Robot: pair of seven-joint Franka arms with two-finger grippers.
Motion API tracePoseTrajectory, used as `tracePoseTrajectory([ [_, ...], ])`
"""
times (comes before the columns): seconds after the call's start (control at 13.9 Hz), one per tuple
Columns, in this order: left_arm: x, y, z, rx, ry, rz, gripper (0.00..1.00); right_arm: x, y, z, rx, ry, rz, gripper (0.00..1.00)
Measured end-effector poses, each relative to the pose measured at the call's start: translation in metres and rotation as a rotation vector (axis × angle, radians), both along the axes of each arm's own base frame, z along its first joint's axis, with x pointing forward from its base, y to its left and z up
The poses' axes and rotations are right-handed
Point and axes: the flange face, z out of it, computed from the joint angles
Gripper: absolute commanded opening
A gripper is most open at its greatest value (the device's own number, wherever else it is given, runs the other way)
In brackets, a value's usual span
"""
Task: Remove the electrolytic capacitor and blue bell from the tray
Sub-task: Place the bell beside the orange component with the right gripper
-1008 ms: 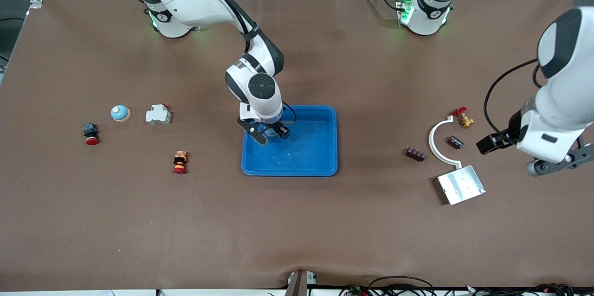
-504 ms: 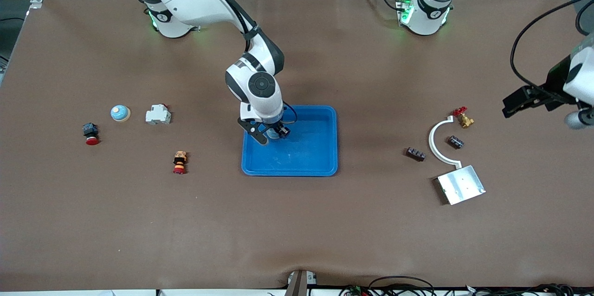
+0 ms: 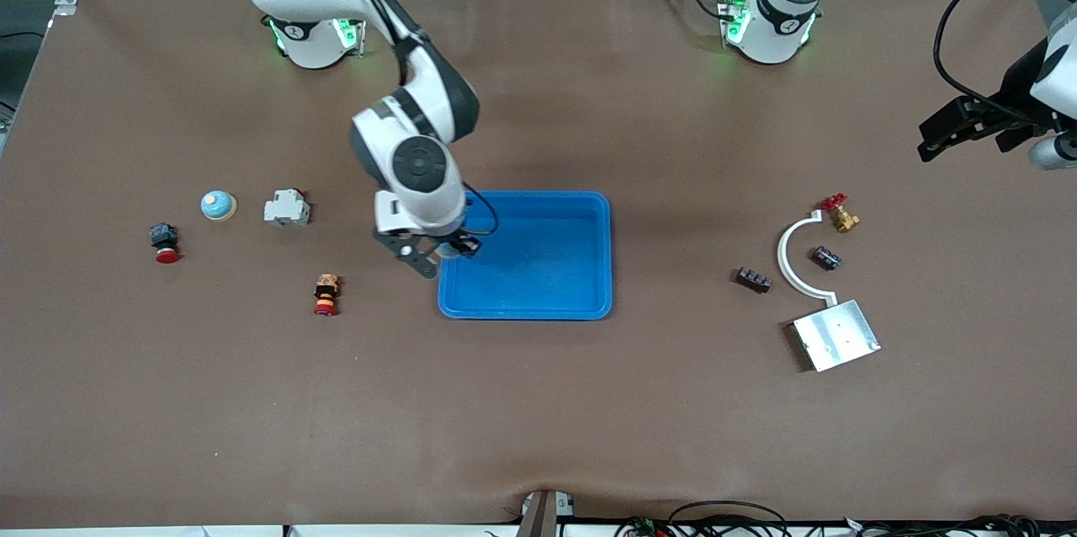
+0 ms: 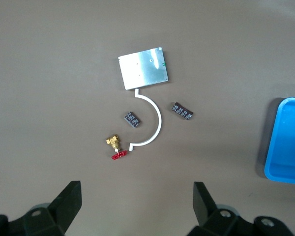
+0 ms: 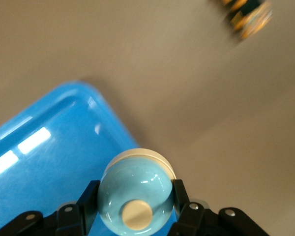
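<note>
Two Franka arms at work over a brown table: the right gripper (image 3: 450,249), jaws clamped on a pale blue bell (image 5: 135,189) with a cream button on top, hangs over the rim of the bright blue tray (image 3: 580,268) at the corner toward the right arm's end of the table. In the right wrist view the bell sits squarely between the black fingers (image 5: 88,196), its cream base rim showing, w/ tray edge and bare table both below it. Tray interior looks empty otherwise; no capacitor can be made out in it (too small to tell among the parts elsewhere).

A second bell-like dome (image 3: 218,205) rests on the table toward the right arm's end, beside a white breaker block (image 3: 287,208); a red pushbutton (image 3: 165,242) and an orange-black stacked part (image 3: 326,294) lie near.

Left gripper (image 4: 136,209), fingers wide apart and holding nothing, waits high over the left arm's end of the table, above the silver plate (image 4: 143,68), white curved strip (image 4: 152,120) and brass valve (image 4: 114,145).

Risk from here: the bell's smooth dome could slip from the grip if the arm swings fast, or an early release could drop it onto the rim and roll it back in.
</note>
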Motion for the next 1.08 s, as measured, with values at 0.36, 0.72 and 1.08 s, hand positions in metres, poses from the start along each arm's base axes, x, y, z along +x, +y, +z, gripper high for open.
tracePoseTrajectory([
  [0.36, 0.000, -0.002, -0.001, 0.001, 0.005, -0.031, 1.00, 0.024, -0.171, 0.023, 0.037, 0.028, 0.198, 0.00],
  [0.72, -0.005, -0.007, -0.003, 0.003, 0.038, -0.041, 1.00, 0.003, -0.321, -0.025, 0.074, -0.025, 0.367, 0.00],
  [1.08, -0.006, -0.019, 0.001, 0.003, 0.030, -0.063, 1.00, -0.013, -0.393, -0.064, 0.075, -0.068, 0.434, 0.00],
])
